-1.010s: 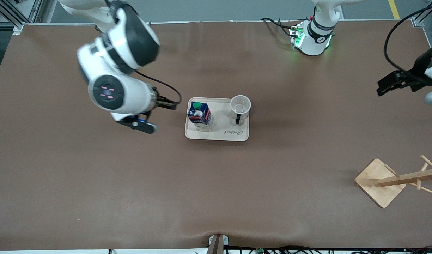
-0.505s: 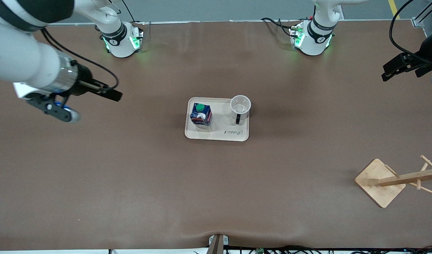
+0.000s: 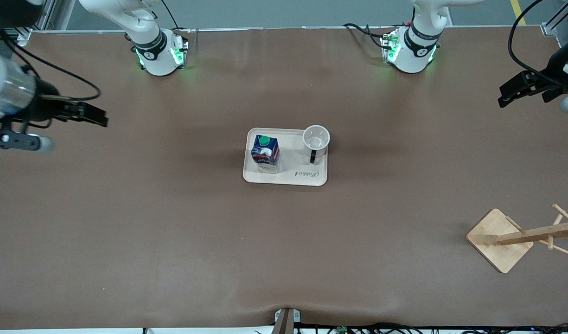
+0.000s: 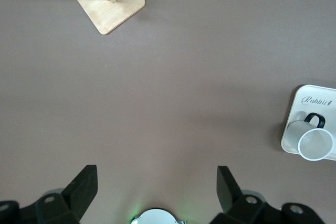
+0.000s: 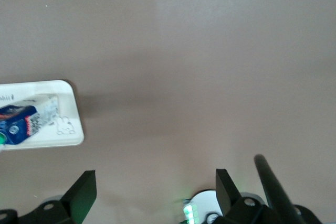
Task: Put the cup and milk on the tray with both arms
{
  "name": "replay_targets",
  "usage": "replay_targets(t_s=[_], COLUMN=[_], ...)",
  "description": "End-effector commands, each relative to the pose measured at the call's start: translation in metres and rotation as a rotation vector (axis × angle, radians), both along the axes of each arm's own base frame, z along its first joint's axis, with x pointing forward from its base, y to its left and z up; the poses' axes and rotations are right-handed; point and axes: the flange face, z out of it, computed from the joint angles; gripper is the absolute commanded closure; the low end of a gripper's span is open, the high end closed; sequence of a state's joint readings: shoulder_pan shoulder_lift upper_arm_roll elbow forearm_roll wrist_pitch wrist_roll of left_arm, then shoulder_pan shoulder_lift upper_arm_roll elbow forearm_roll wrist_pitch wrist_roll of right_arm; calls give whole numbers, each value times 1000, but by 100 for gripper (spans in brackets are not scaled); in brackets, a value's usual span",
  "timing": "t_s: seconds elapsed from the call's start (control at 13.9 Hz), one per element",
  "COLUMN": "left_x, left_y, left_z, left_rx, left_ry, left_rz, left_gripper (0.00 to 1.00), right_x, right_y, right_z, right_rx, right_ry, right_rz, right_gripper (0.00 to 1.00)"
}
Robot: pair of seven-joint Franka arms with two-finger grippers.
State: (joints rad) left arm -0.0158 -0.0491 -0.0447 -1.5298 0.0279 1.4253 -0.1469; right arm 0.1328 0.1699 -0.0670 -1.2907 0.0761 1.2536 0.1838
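Observation:
The cream tray (image 3: pixel 293 163) lies at the table's middle. The dark-blue milk carton (image 3: pixel 265 151) with a green cap stands upright on it, at the right arm's end. The white cup (image 3: pixel 316 138) stands upright on the tray's other end, its black handle toward the front camera. My right gripper (image 3: pixel 96 116) is open and empty, up over the table at the right arm's end. My left gripper (image 3: pixel 508 93) is open and empty, up over the left arm's end. The left wrist view shows its gripper (image 4: pixel 156 179), the cup (image 4: pixel 315 141) and the tray (image 4: pixel 310 98). The right wrist view shows its gripper (image 5: pixel 156 182), the milk (image 5: pixel 26 124) and the tray (image 5: pixel 65 124).
A wooden peg rack on a square base (image 3: pixel 499 241) stands toward the left arm's end, nearer to the front camera than the tray; it also shows in the left wrist view (image 4: pixel 107 1). Both arm bases (image 3: pixel 158 53) (image 3: pixel 411 48) stand along the table's back edge.
My right arm has drawn away from beside the milk on the tray, out toward its own end of the table. The left gripper has barely shifted. Milk and cup stay put.

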Motion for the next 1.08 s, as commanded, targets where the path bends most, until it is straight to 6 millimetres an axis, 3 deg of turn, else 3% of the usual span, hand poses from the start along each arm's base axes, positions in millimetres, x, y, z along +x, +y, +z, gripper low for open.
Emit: replay_targets(t_s=[0.0, 0.14, 0.29, 0.79, 1.01], left_x=[-3, -3, -4, -7, -4], left_y=[-4, -5, -8, -43, -47], left_z=[2, 3, 3, 6, 4], left_rx=[-16, -18, -50, -43, -40], left_ry=[-13, -16, -13, -27, -34], left_rz=[-10, -12, 8, 53, 58], left_gripper=[0, 0, 0, 0, 0], right_x=[-22, -28, -50, -54, -51], right_y=[-23, -39, -64, -75, -79], right_z=[-2, -9, -17, -16, -18], right_rx=[5, -29, 1, 7, 9], right_ry=[-10, -9, -90, -115, -111], right_rz=[54, 41, 151, 171, 171], right_gripper=[0, 0, 0, 0, 0])
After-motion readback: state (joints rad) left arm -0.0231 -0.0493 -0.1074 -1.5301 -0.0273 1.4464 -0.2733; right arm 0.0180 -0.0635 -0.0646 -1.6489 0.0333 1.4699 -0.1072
